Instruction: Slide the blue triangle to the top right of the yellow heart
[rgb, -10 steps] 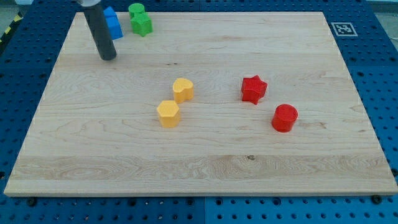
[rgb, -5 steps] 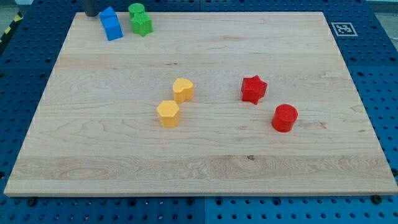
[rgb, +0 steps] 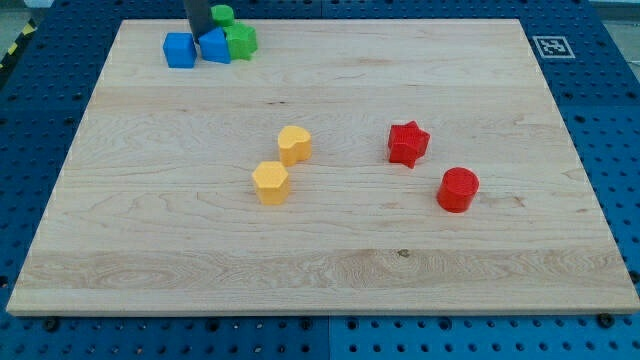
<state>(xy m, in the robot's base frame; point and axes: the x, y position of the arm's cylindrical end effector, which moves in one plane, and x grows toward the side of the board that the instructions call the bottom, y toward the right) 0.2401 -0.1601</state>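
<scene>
The blue triangle (rgb: 215, 46) lies near the board's top left corner, touching a green block (rgb: 241, 41) on its right. A blue cube (rgb: 180, 50) sits just to its left. My tip (rgb: 198, 32) comes down from the view's top edge, right behind the two blue blocks and against the triangle's upper left side. The yellow heart (rgb: 294, 144) lies near the board's middle, far below and to the right of the triangle.
A second green block (rgb: 223, 14) sits at the top edge behind the rod. A yellow hexagon (rgb: 270, 183) lies below left of the heart. A red star (rgb: 408, 143) and a red cylinder (rgb: 458, 190) lie at the right. A marker tag (rgb: 551, 46) is in the top right corner.
The rod went from left of the blue blocks up to the top edge and then right, behind them. The two blue blocks have split apart, and the triangle has shifted right against the green block.
</scene>
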